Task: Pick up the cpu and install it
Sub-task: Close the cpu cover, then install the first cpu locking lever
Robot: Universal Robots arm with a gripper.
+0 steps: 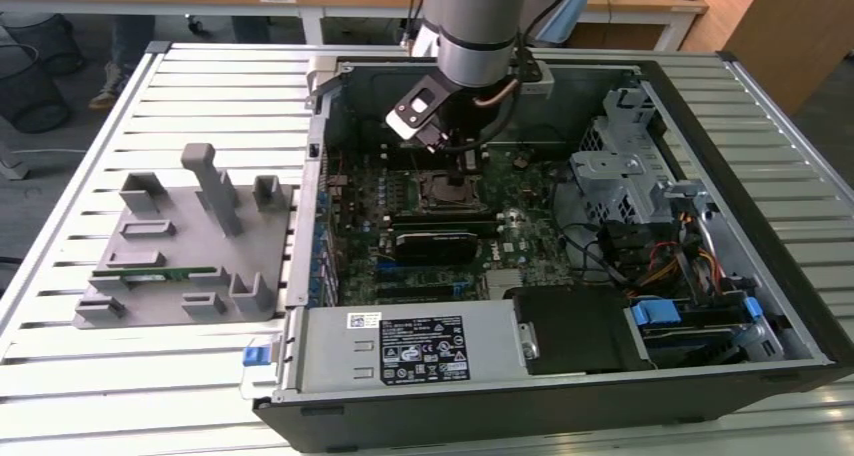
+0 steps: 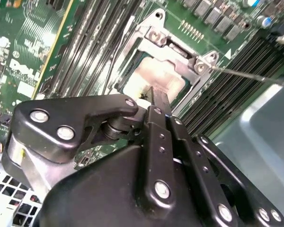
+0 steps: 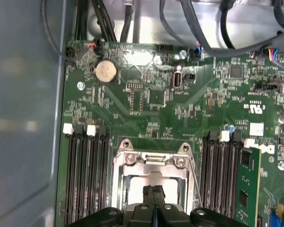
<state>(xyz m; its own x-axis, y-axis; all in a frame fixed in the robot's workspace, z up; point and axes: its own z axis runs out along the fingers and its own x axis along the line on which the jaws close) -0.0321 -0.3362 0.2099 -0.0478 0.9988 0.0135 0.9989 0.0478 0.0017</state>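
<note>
The cpu (image 3: 137, 187) lies flat inside the motherboard socket, its silver top showing within the open metal socket frame (image 3: 154, 161). In the second wrist view the cpu (image 2: 154, 75) sits just beyond my fingertips. My gripper (image 3: 153, 193) hovers right above it, its two black fingers pressed together with nothing between them. From the second wrist view, the gripper (image 2: 158, 97) points down at the edge of the chip. In the exterior view my gripper (image 1: 461, 161) hangs inside the open computer case, directly over the socket (image 1: 447, 189).
Black memory slots (image 3: 85, 175) flank the socket on both sides. A black block (image 1: 434, 241) sits nearer the front of the board. Drive cage (image 1: 621, 166), cables and power supply (image 1: 414, 351) fill the case. A grey fixture (image 1: 174, 246) holding a green memory stick (image 1: 154, 273) stands on the exterior view's left.
</note>
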